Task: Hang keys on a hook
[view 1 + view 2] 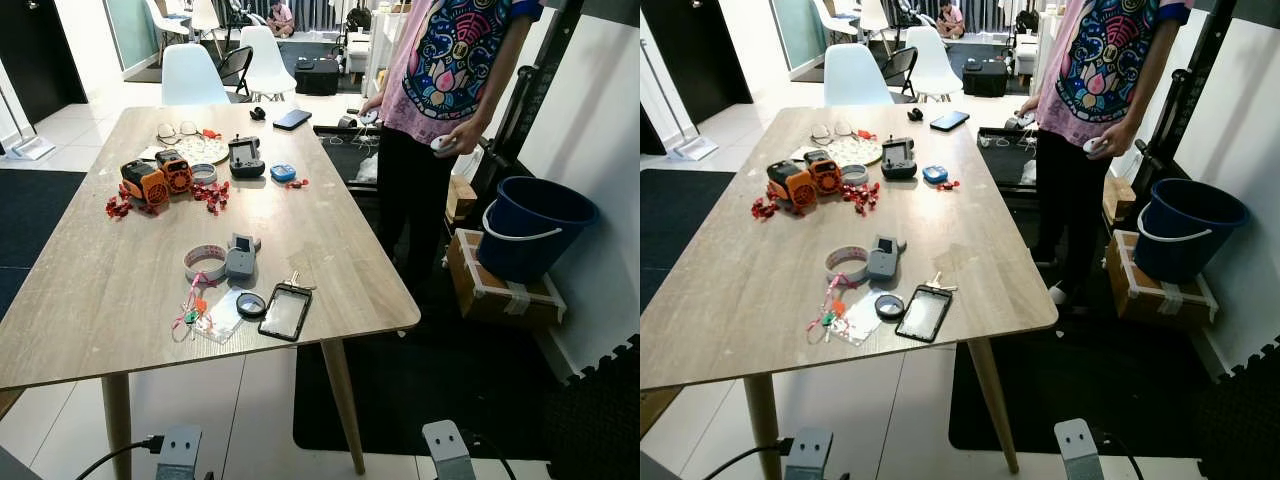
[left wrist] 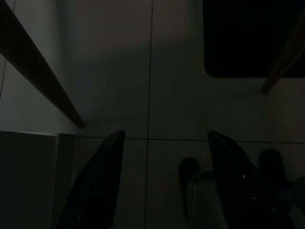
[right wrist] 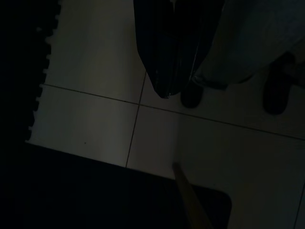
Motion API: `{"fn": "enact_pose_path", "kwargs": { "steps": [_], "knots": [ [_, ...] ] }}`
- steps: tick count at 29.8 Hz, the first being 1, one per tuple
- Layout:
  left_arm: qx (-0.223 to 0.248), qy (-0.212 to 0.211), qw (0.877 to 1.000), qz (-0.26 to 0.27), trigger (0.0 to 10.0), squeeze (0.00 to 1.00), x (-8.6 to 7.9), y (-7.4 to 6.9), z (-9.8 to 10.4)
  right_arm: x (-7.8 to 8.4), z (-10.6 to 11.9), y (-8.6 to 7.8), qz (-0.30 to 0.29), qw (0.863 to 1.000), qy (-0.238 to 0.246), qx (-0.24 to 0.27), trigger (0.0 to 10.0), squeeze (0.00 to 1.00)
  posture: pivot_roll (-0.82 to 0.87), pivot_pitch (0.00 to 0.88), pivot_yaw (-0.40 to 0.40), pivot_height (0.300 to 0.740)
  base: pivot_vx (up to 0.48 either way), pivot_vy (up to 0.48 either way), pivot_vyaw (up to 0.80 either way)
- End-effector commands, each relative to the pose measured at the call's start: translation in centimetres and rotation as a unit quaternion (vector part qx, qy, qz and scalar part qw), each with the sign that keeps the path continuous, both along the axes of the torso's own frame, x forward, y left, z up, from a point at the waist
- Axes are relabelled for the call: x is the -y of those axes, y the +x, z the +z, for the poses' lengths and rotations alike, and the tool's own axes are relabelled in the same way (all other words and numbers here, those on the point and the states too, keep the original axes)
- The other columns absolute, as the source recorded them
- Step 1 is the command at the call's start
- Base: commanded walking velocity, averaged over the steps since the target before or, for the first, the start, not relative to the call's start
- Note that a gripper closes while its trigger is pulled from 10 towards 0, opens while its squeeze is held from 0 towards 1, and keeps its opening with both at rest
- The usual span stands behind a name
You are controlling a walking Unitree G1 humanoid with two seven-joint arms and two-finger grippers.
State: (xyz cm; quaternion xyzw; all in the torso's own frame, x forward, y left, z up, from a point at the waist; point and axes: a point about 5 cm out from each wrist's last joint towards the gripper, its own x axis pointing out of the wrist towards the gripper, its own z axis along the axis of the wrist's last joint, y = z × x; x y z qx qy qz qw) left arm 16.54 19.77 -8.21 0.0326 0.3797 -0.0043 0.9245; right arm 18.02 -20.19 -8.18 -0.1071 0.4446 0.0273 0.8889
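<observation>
The keys (image 1: pixel 297 282) lie at lower centre, near the wooden table's (image 1: pixel 90 300) front edge. Left gripper (image 2: pixel 164 181) hangs spread and empty; right gripper (image 3: pixel 167 93) hangs closed over tile.

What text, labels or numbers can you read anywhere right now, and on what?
None can be read.
Shirt print on the person: a pattern with a sign in it, too blurred to read.
Grey device screen: too small to read.
Card holder near the keys: no text shows.
Box under the bucket: no label shows.
</observation>
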Motion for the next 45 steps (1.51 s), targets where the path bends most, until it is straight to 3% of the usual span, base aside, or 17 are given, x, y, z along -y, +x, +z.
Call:
{"fn": "enact_pose_path", "kwargs": {
  "steps": [1, 45],
  "knots": [
    [0.003, 0.003, 1.000, -0.007, 10.0, 0.00, 0.17, -0.02, 0.01, -0.28, 0.16, 0.42, 0.006, 1.000, -0.001, 0.006, 10.0, 0.00, 0.02, 0.000, -0.028, 0.740, 0.000, 0.000, 0.00],
    [0.016, 0.004, 1.000, -0.010, 10.0, 0.00, 0.01, 0.70, 0.40, 0.21, -0.03, -0.09, 0.003, 1.000, -0.008, -0.006, 10.0, 0.00, 0.02, 0.000, -0.028, 0.740, 0.000, 0.000, 0.00]
  ]
}}
